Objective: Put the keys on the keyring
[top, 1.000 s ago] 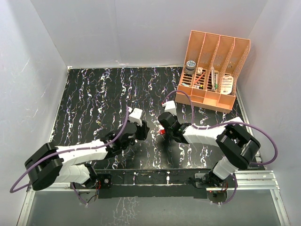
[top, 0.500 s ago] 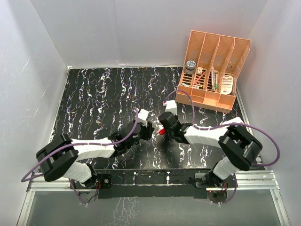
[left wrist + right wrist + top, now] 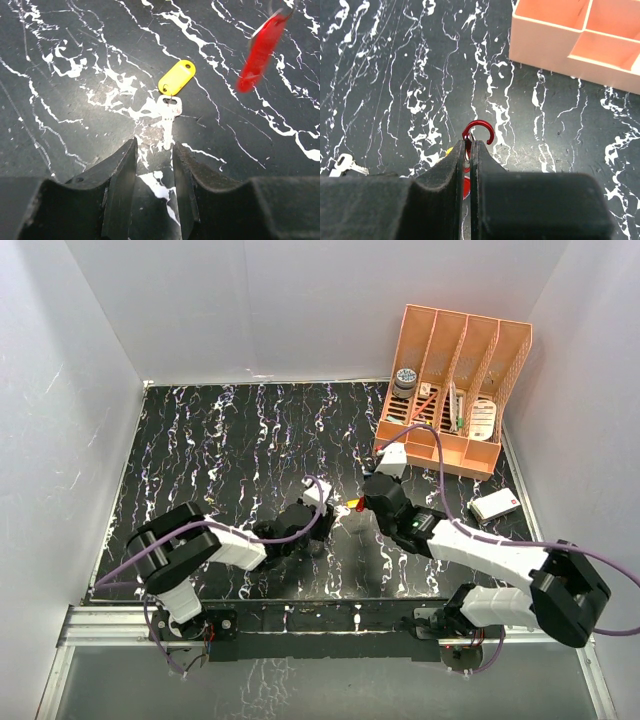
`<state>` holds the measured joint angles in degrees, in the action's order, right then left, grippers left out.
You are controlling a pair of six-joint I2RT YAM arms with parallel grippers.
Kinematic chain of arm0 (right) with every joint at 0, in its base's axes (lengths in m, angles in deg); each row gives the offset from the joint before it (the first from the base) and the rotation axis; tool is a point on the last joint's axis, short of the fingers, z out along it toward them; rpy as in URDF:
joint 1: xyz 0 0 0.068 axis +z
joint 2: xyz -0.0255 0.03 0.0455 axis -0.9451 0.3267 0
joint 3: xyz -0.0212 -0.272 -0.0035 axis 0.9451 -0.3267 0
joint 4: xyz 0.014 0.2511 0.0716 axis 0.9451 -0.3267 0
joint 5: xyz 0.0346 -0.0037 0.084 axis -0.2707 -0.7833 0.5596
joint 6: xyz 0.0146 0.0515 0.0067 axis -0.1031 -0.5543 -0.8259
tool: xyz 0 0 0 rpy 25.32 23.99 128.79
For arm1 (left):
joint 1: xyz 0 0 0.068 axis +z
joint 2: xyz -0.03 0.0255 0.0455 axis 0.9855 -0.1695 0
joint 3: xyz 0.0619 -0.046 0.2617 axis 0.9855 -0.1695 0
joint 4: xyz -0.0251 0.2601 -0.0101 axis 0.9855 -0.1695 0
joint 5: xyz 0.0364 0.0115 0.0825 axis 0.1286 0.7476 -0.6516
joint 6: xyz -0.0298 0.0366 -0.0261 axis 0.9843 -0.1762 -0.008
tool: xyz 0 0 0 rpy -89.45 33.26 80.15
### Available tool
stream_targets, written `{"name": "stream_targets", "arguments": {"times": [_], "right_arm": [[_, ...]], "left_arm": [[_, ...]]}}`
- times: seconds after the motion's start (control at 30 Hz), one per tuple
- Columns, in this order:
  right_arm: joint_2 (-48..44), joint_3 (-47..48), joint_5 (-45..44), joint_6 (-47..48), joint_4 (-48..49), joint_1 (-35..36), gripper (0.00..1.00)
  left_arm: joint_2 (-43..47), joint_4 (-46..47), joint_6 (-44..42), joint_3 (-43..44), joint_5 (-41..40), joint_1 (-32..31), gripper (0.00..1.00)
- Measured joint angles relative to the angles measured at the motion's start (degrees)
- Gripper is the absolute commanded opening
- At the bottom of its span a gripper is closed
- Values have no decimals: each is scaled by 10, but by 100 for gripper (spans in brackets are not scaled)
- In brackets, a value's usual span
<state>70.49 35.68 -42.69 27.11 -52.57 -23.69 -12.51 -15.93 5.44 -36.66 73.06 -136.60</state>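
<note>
Reaching toward the middle of the marbled table (image 3: pixel 200 440), the left gripper (image 3: pixel 153 148) has slid in behind the yellow-tagged key (image 3: pixel 170 106), jaws apart and empty. The right gripper (image 3: pixel 471 145), now swung back, stays clamped on the red keyring (image 3: pixel 479 123), aloft nearby. Picking up the key looks next.

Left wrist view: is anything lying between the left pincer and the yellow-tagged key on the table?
Nothing visible does. The yellow-tagged key lies on bare tabletop directly ahead of the open left pincer, its blade pointing toward the gap between the fingers. The blurred red tag is off to the right, clear of that line.
</note>
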Motion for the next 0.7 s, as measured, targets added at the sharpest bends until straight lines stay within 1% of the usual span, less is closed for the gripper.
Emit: {"name": "stream_targets", "arguments": {"times": [0.13, 0.33, 0.7], "right_arm": [[-31, 0, -18, -1, -9, 0, 0], [-54, 1, -35, -1, -38, -2, 0], [-83, 1, -42, -1, -60, -10, 0]], "left_arm": [[-41, 46, -11, 12, 11, 0, 32], [-87, 96, -34, 33, 30, 0, 32], [-148, 136, -73, 65, 33, 0, 32]]}}
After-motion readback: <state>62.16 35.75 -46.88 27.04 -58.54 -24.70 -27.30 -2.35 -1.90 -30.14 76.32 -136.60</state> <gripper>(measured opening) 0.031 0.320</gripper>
